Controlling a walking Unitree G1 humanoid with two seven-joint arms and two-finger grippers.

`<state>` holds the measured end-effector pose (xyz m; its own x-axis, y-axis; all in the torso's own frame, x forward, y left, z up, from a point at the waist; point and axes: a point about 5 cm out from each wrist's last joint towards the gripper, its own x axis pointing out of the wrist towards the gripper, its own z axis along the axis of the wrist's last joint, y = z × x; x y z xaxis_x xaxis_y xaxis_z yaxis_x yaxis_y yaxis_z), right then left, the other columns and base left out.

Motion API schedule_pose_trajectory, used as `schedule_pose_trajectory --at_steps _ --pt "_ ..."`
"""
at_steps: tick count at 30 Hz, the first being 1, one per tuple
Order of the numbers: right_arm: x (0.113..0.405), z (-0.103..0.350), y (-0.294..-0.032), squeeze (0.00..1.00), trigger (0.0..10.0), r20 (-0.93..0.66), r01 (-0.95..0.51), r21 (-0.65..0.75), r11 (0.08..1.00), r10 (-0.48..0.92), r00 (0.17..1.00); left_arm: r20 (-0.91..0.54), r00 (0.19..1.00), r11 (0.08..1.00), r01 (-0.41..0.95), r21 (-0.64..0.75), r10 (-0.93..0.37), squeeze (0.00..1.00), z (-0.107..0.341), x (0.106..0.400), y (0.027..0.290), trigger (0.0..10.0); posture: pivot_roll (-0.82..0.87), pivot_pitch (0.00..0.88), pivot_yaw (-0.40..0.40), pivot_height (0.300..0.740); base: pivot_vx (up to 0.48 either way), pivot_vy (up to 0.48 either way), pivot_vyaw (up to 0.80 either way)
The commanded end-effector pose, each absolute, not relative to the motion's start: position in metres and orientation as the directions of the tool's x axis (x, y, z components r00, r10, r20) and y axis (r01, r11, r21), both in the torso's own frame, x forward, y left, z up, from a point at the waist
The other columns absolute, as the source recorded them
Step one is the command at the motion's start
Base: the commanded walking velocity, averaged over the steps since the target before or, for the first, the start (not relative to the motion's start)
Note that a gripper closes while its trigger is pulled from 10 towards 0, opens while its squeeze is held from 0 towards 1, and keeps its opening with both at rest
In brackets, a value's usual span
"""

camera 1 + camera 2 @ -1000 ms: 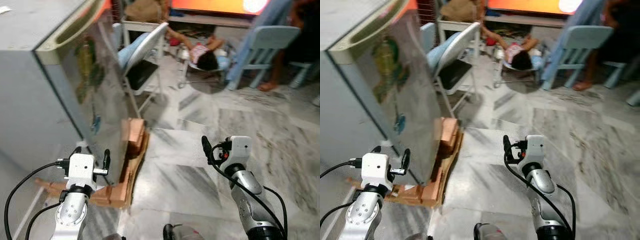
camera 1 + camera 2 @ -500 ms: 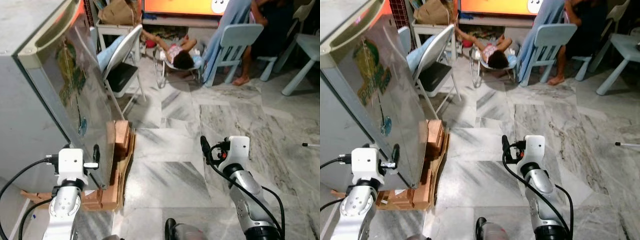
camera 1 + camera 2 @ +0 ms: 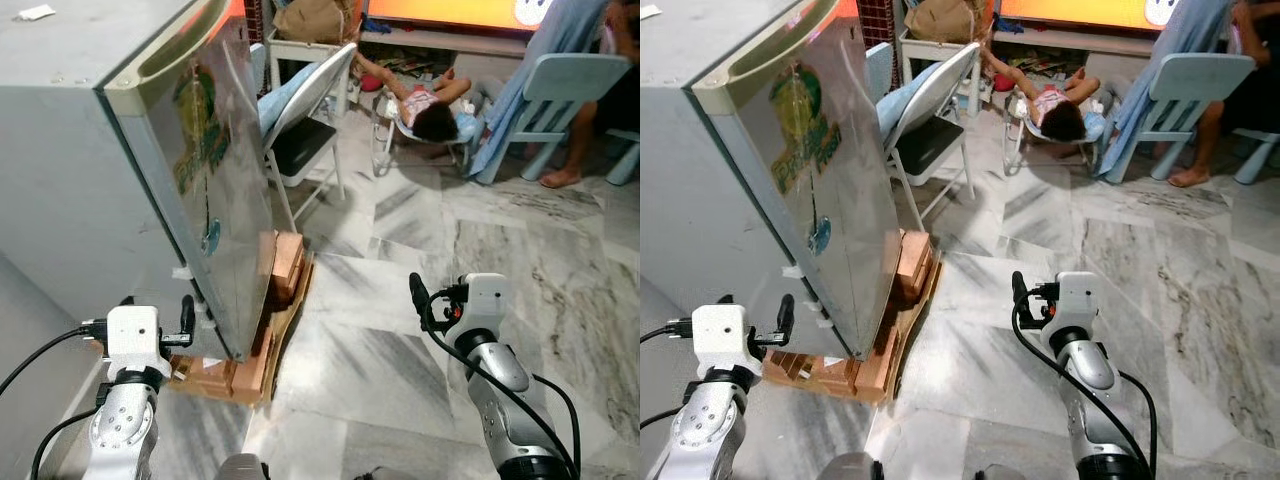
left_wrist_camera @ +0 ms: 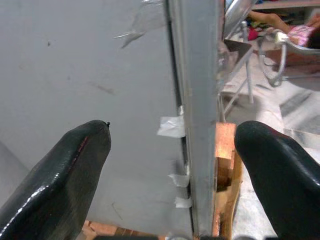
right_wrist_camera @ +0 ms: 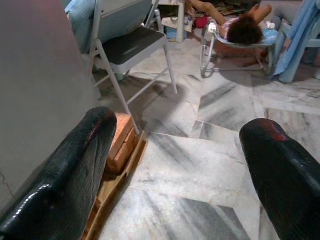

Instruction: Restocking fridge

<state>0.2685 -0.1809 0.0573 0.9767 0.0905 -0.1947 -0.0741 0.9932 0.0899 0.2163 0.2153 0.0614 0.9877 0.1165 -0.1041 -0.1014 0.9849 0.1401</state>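
Now | L tool (image 4: 172,165) apart, facing fridge (image 3: 90,180) door edge; wrist cam: tape tabs (image 4: 172,127) | R tool (image 5: 182,165) apart over floor (image 3: 1040,260)

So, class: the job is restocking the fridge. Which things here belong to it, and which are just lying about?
Belongs to the job:
fridge
left pincer, open, beside its door edge
right pincer, open

Just lying about:
folding chair
blue chair
wooden pallet under the fridge
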Motion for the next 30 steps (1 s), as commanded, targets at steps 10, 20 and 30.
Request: schedule_pose_trajectory --at_steps 10,20,30 --pt "0.2714 0.0592 -0.1769 0.0 10.0 -0.186 -0.096 0.073 0.993 0.109 0.977 -0.108 0.992 0.986 -0.051 0.159 0.069 0.0 0.0627 0.2191 0.2094 10.0 -0.01 0.057 -0.012 0.74 0.024 0.298 -0.21" --pt "0.2719 0.059 -0.1762 0.0 10.0 -0.189 -0.095 0.071 0.993 0.107 0.976 -0.117 0.993 0.982 0.002 0.191 0.021 0.0 0.0639 0.221 0.2107 10.0 -0.01 0.062 -0.013 0.74 0.0 0.0 -0.64" --pt "0.2701 0.058 -0.1772 0.0 10.0 -0.19 -0.085 0.067 0.994 0.096 0.977 -0.101 0.995 0.988 0.004 0.157 0.012 0.0 0.0688 0.2198 0.2107 10.0 -0.01 0.067 -0.009 0.74 0.0 0.0 -0.61"
